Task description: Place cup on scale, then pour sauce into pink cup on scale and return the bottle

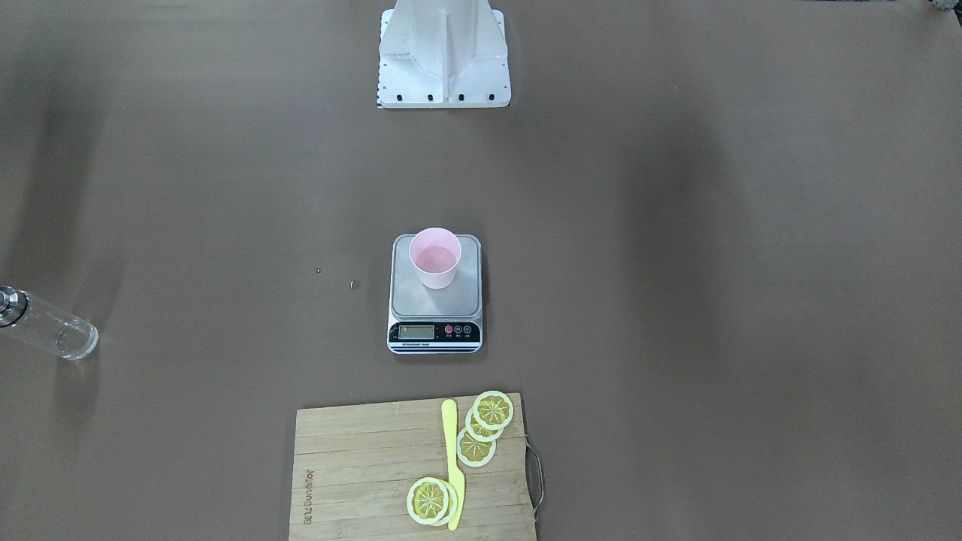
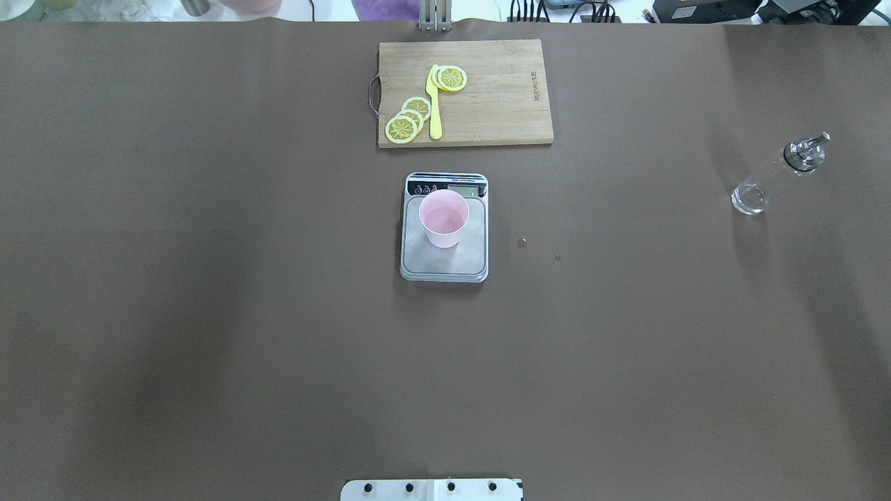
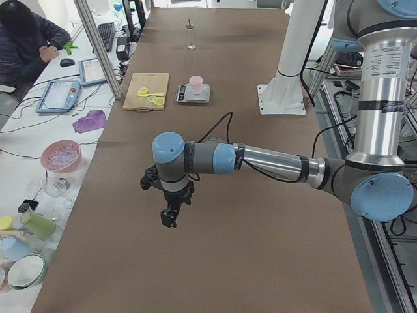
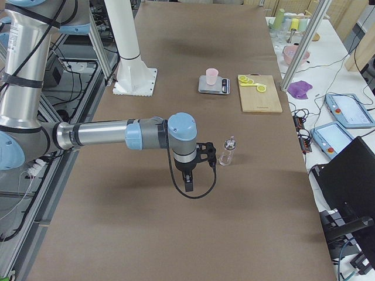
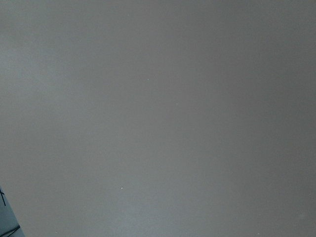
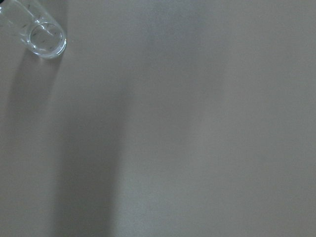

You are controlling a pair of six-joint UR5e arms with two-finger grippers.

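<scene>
The pale pink cup [image 1: 434, 258] stands upright on the scale [image 1: 436, 302] at mid-table; both also show in the overhead view, cup [image 2: 443, 218] and scale [image 2: 445, 262]. The clear bottle [image 2: 776, 174] with a silver spout stands upright on the table far to the robot's right, also in the front view [image 1: 49, 324] and the right wrist view [image 6: 38, 33]. My left gripper [image 3: 168, 220] hangs over bare table, far from the scale. My right gripper [image 4: 188, 186] hangs near the bottle [image 4: 227, 151], apart from it. I cannot tell whether either is open or shut.
A wooden cutting board [image 2: 501, 90] with lemon slices [image 2: 408, 118] and a yellow knife [image 2: 434, 104] lies beyond the scale. Two small drops [image 2: 523, 241] lie on the brown table beside the scale. The robot's white pedestal [image 1: 443, 52] stands behind. A person [image 3: 26, 32] sits off the table.
</scene>
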